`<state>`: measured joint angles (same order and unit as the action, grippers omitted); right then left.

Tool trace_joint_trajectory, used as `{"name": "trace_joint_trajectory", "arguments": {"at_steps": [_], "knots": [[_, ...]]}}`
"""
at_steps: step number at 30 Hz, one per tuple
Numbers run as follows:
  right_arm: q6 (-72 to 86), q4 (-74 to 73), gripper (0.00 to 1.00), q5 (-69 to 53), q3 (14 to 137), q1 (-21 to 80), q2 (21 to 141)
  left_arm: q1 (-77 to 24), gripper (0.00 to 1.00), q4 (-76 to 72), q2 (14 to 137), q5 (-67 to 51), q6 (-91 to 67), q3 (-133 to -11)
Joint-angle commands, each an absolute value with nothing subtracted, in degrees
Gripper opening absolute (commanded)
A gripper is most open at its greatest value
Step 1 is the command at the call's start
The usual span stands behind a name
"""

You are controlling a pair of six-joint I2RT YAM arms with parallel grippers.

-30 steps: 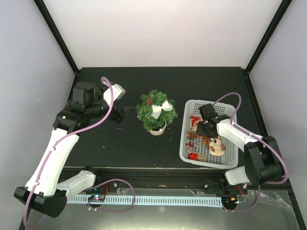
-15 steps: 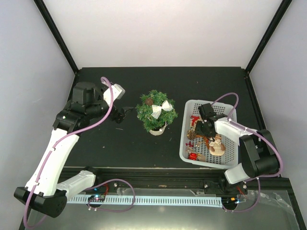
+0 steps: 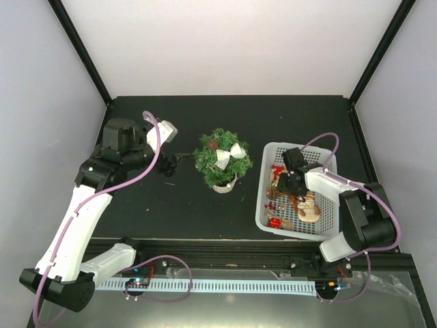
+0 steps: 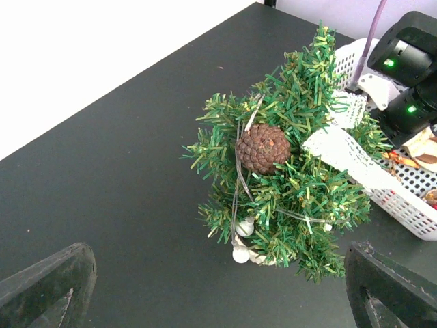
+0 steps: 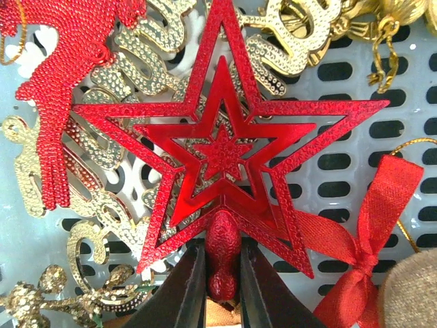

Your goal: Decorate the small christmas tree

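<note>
Dark-green tree (image 3: 210,167), glittery red star (image 5: 225,147) — white lattice basket (image 3: 260,205)

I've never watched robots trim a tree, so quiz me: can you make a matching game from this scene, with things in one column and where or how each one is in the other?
Things
1. pine cone
2. red star
3. left gripper
4. white lace bow

Places or states
A. wide open beside the small christmas tree, holding nothing
B. in the white basket, stem inside the right gripper
C. near the tree's top
D. on the tree's basket side

Pairs: 1-C, 2-B, 3-A, 4-D
</note>
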<state>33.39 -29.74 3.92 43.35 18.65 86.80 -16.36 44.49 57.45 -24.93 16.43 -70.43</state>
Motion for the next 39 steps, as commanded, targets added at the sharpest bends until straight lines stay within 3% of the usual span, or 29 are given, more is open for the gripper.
{"name": "trace_joint_trajectory", "arguments": {"at_steps": [1, 12, 19, 29, 39], "knots": [[34.23, -29.76, 0.15, 5.54, 41.89, 17.93, 85.58, -16.61, 0.99, 43.6, 56.0, -25.67, 15.43, -70.05], [33.85, -35.36, 0.14, 9.62, 44.73, 17.89, 76.47, -16.61, 0.99, 44.16, 56.57, -25.49, 15.03, -73.36], [32.97, -39.1, 0.13, 11.33, 44.78, 22.31, 63.47, -16.74, 0.99, 47.5, 57.99, -27.48, 15.57, -78.36], [34.37, -46.84, 0.13, 26.22, 54.53, 42.59, 46.88, -17.3, 0.99, 55.68, 59.86, -35.91, 18.2, -87.5], [29.95, -42.57, 0.12, 36.1, 63.8, 65.05, 54.07, -18.26, 0.99, 61.56, 62.71, -46.76, 15.82, -91.75]]}}
